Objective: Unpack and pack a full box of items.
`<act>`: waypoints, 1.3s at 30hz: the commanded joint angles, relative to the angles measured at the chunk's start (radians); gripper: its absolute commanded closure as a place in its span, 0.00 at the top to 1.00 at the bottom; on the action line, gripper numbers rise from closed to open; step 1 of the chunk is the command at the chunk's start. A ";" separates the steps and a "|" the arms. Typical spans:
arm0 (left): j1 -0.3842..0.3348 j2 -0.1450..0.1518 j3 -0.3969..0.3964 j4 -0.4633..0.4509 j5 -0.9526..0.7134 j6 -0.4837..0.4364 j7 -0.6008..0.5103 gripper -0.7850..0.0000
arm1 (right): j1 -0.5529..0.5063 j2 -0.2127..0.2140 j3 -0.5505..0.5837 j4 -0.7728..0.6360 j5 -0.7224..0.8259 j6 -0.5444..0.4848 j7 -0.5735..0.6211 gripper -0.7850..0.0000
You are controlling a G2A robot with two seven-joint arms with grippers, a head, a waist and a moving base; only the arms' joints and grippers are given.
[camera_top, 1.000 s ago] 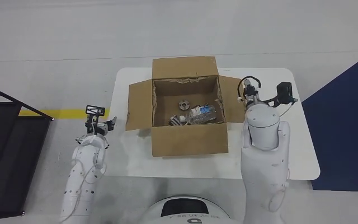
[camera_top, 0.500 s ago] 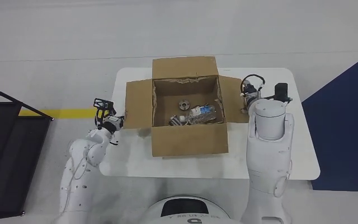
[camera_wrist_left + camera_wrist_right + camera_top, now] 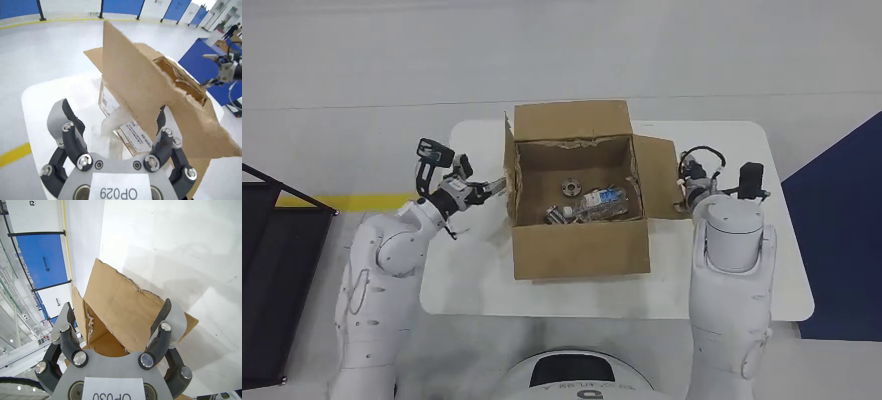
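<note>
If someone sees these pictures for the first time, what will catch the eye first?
The open cardboard box in the middle of the white table, with a clear plastic bottle and small metal parts lying at its bottom. Next, the two grippers at its sides: the left gripper is open at the left flap, which stands almost upright, and the right gripper is open at the right flap, which leans outward.
</note>
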 commanded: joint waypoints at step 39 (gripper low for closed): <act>-0.037 0.021 0.173 0.067 0.129 0.125 0.022 1.00 | 0.094 0.098 0.307 0.270 0.547 -0.123 0.504 1.00</act>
